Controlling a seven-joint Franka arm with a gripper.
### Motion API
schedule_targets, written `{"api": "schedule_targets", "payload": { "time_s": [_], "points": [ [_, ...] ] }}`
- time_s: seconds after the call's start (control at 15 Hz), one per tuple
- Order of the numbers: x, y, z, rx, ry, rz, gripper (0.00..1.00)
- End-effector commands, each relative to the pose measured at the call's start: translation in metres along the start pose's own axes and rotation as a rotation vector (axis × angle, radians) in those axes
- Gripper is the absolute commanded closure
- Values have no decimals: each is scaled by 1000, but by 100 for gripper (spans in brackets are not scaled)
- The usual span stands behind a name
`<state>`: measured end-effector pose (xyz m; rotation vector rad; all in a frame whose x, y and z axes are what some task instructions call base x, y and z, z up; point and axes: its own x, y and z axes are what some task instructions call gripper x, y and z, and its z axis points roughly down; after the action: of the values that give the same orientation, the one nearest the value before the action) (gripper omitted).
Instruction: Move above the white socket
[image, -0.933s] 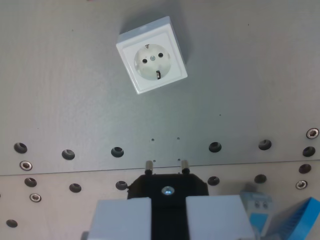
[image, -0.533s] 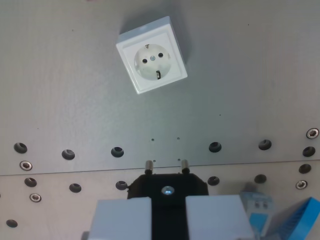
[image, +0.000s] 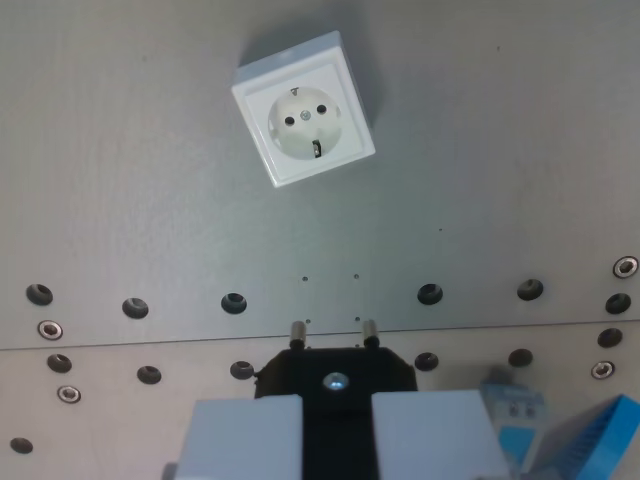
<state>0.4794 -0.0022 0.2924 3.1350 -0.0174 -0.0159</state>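
Grey metal plate (image: 500, 150) is being seen from above in the wrist view, and the white socket (image: 304, 110) is being shown lying on it in the upper middle of the picture, turned at a slight slant. Its round recess is being shown with two dark pin holes and a small screw between them.

At the bottom edge, the gripper (image: 337, 425) is being seen with its two pale grey fingers (image: 245, 435) closed against the sides of a black plug (image: 336, 372), which is being held between them. The plug's two metal pins (image: 297, 331) are being pointed up the picture, toward the socket, and the plug is being kept well apart from it.

A row of dark round holes (image: 234, 302) is being shown running across the plate between socket and plug, with a seam just below. Blue and white objects (image: 560, 430) are being partly glimpsed at the wrist view's lower right; what they are cannot be told.
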Motion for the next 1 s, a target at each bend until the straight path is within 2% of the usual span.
{"api": "schedule_targets", "payload": {
  "time_s": [0.07, 0.53, 1.0],
  "points": [
    [0, 0, 7, 0, 20, -39, 100],
    [1, -1, 23, 0, 54, -88, 100],
    [-1, -2, 47, -1, 74, -143, 100]
  ]
}}
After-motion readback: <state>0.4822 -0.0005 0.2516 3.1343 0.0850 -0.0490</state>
